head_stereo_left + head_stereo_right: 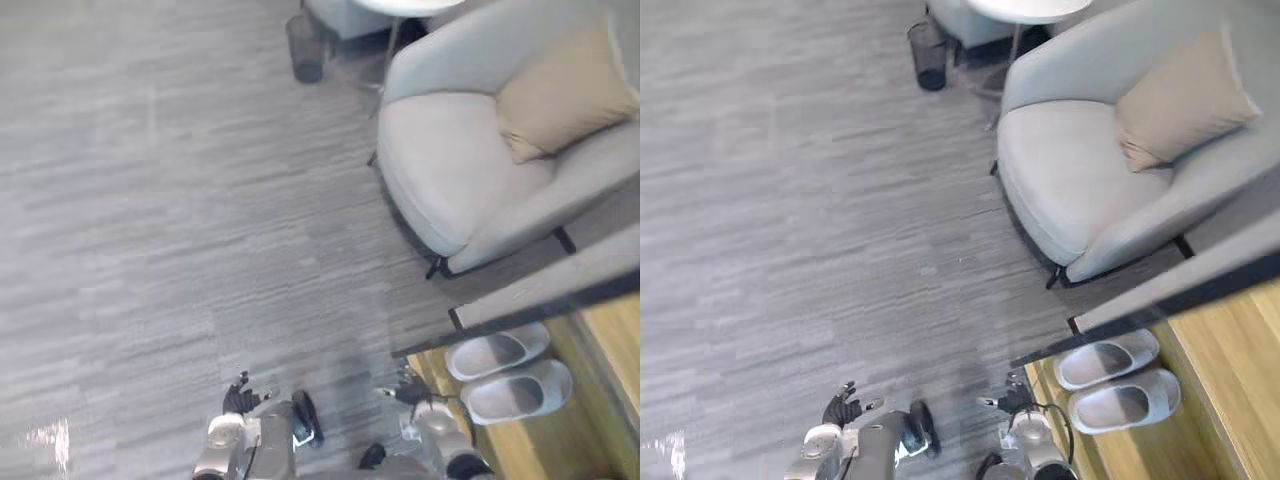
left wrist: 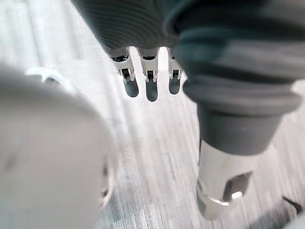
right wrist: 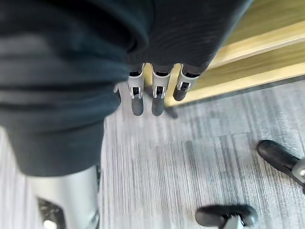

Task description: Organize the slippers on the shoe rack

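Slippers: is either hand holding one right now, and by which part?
Nothing is held. Both slippers lie on the shoe rack; the left hand and right hand hang open over the floor.

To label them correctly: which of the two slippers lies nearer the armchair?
The slipper next to the dark rail; the other slipper lies beside it, farther from the armchair.

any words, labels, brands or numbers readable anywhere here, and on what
None can be read. No print shows on the pale grey rubber slippers, the light wooden shoe rack, the grey upholstered armchair, its tan cushion or the dark round bin.
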`<state>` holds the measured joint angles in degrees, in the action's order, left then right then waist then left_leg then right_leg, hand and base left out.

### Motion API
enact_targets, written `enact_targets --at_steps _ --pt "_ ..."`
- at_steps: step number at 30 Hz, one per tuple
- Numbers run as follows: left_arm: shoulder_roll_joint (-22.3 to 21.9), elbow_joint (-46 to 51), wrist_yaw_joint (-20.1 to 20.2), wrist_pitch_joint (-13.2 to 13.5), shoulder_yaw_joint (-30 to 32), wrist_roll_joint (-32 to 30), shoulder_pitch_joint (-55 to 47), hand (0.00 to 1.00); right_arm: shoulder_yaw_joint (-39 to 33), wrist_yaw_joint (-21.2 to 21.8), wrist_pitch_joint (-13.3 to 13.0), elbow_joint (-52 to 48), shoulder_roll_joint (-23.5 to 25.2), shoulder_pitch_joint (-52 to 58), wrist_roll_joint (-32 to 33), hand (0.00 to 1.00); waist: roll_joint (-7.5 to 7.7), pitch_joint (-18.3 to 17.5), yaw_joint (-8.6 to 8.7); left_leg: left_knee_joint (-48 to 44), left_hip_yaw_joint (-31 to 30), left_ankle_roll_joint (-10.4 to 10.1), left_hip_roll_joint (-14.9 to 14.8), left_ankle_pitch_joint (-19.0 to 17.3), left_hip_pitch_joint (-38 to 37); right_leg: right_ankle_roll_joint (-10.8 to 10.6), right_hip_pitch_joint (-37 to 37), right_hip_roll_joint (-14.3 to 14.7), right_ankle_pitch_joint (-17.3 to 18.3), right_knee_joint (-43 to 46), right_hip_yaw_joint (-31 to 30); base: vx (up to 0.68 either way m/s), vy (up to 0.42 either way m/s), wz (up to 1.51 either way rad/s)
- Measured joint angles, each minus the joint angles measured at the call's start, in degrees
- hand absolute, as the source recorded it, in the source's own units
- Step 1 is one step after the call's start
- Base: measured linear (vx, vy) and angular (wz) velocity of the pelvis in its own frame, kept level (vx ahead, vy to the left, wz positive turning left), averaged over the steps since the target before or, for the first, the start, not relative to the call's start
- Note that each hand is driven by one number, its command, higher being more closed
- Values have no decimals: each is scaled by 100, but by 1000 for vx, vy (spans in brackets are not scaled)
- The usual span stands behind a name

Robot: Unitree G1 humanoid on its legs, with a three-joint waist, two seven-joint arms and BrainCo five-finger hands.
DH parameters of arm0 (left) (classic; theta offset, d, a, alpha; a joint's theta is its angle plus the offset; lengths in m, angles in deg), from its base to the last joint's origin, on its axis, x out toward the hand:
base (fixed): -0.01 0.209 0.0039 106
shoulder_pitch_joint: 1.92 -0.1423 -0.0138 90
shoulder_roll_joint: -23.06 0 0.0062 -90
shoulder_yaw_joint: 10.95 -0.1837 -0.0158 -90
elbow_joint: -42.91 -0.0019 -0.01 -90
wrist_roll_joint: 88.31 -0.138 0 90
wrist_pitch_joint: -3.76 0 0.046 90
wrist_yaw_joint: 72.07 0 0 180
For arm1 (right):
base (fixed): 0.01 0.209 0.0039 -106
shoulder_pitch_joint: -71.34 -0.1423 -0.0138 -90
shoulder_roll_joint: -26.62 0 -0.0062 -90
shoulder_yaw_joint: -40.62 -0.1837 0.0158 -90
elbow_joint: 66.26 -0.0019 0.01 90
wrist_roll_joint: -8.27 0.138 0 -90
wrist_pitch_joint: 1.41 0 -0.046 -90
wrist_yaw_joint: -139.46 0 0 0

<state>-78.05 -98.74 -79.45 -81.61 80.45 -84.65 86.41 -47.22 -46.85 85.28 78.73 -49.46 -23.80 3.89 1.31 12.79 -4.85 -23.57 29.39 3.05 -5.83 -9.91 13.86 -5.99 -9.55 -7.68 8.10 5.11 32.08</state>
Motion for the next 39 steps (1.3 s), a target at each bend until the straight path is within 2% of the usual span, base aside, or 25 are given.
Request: enact_targets --at_steps 2,4,5,6,7,9,11,12,13,15,18,20,21,23,26,27,28,29,30,32,33,35,36,38,39 --pt "-27 -33 -14 -4 167 -17 -58 0 82 18 1 16 14 13 -17 0 -8 5 -25 109 -7 107 0 -109 -313 -19 -83 -47 -8 527 -6 195 66 28" --pt "-25 -180 -12 4 146 -35 -130 0 164 29 -7 -3 -7 108 -28 0 -11 -38 33 465 -249 -10 -14 -398 -895 -17 689 -646 -184 3248 -154 183 113 40" --pt "-28 -201 -11 -1 142 -34 -128 0 182 37 -7 -1 -6 116 -35 0 4 -30 58 511 -341 -26 13 -499 -960 48 871 -744 -130 3698 -240 165 -7 61" --pt "67 -201 -13 -4 157 -42 -99 0 276 70 2 0 33 108 -75 0 171 20 123 542 -508 33 111 -616 -1104 150 1307 -884 249 4383 -604 137 -40 64" --pt "80 -234 -17 -10 174 -41 -102 0 282 73 2 0 39 184 -76 0 202 13 161 594 -640 2 115 -632 -1246 168 1586 -840 566 4343 -642 176 -54 60" --pt "48 -251 -23 -17 190 -76 -107 0 282 71 -2 5 21 280 -75 0 165 35 182 738 -831 -51 100 -665 -1458 202 1992 -678 700 3770 -685 195 -80 52" --pt "3 -272 -21 -29 188 -86 -44 0 294 75 -23 -26 -25 276 -67 0 79 64 235 831 -1101 -137 23 -707 -1526 169 2344 -287 600 2687 -942 223 -118 81" --pt "28 -351 -14 -33 154 -132 -4 0 254 65 -12 -9 -47 269 -62 0 113 66 286 995 -1448 -309 96 -748 -1595 87 2378 -5 35 1206 -1352 252 -167 121" --pt "47 -359 -16 -33 157 -136 -5 0 250 64 -11 -2 -50 317 -63 0 185 41 289 995 -1648 -417 187 -818 -1661 131 2382 -10 -268 896 -1597 336 -222 131" --pt "1 -364 -25 -32 162 -137 -5 0 249 67 -2 5 -169 366 -64 0 129 -35 320 858 -2102 -553 143 -1015 -1722 408 2343 54 -474 1259 -1717 384 -215 100" --pt "-153 -350 -24 -27 180 -133 -129 0 225 60 0 -1 -250 265 -63 0 -199 -116 287 537 -2291 -739 -139 -995 -1517 542 2317 100 -61 1534 -1260 498 -192 79" --pt "-158 -287 -19 -37 265 -119 -84 0 257 66 63 5 -235 283 -57 0 -269 -44 279 -1245 -2124 -986 -512 -667 -892 569 1608 240 80 1077 -931 586 -206 65" --pt "-160 -261 -21 -35 315 -109 -77 0 277 64 62 4 -200 287 -45 0 -250 -14 248 -1667 -2047 -990 -628 -622 -737 575 1412 255 87 942 -908 459 -126 36" --pt "-122 -21 -19 7 448 -73 -31 0 312 38 57 -4 -81 268 2 0 -76 100 108 -2981 -1365 -656 -1016 -793 -122 553 536 248 125 385 -811 416 -62 24" --pt "-56 149 -17 11 574 -44 -6 0 310 2 50 -5 -69 102 4 0 56 164 78 -2645 -965 -498 -1024 -879 556 403 191 78 190 129 -705 382 96 16" --pt "-44 205 -23 14 676 37 61 0 277 -42 49 -8 -74 -1 4 0 67 208 59 -1509 -692 -389 -952 -647 1004 267 58 -65 252 131 -527 522 301 22" --pt "-30 231 -23 14 676 40 58 0 263 -56 45 -15 -73 9 4 0 28 188 41 -510 -535 -264 -849 24 1010 -5 -74 -135 342 147 -430 443 271 24" --pt "-32 260 -1 23 682 118 62 0 246 -57 45 5 -87 2 2 0 87 226 9 -535 -527 -19 -767 336 1035 -140 -139 -155 408 161 -438 542 270 56" --pt "99 285 -26 45 700 95 185 0 298 -59 52 -3 60 -5 0 0 428 241 -19 -445 -489 71 -416 257 976 -120 -231 -378 331 54 -389 544 232 63" --pt "138 257 -15 58 814 135 190 0 307 -60 40 -5 156 -137 0 0 485 236 -132 -500 -543 189 -359 174 1002 -80 -258 -322 -180 -67 -368 504 236 50" --pt "145 250 -26 6 904 105 149 0 307 -56 15 -13 186 -228 -7 0 483 233 -195 -563 -541 299 -291 61 859 -281 -395 -353 -634 19 -403 457 259 36" --pt "138 206 -28 -7 940 100 3 0 308 -52 -24 -4 208 -238 -12 0 427 238 -193 -505 -575 203 -233 -277 437 -489 -401 -555 -788 845 -497 482 281 37" --pt "172 95 -26 -15 924 92 -96 0 323 -41 -27 -5 220 -180 -12 0 378 224 -167 -486 -740 112 -157 -620 77 -461 -90 -846 -969 2275 -694 373 198 54" --pt "228 -47 -34 -66 873 83 -136 0 328 1 -7 9 212 -79 -15 0 326 259 -102 -424 -978 158 -69 -935 -341 -9 779 -1004 -488 4453 -1071 376 122 58" --pt "230 -56 -35 -69 874 84 -155 0 331 7 -6 8 212 -77 -15 0 324 260 -102 -384 -988 155 -61 -951 -432 55 904 -997 -388 4653 -1100 331 33 36"
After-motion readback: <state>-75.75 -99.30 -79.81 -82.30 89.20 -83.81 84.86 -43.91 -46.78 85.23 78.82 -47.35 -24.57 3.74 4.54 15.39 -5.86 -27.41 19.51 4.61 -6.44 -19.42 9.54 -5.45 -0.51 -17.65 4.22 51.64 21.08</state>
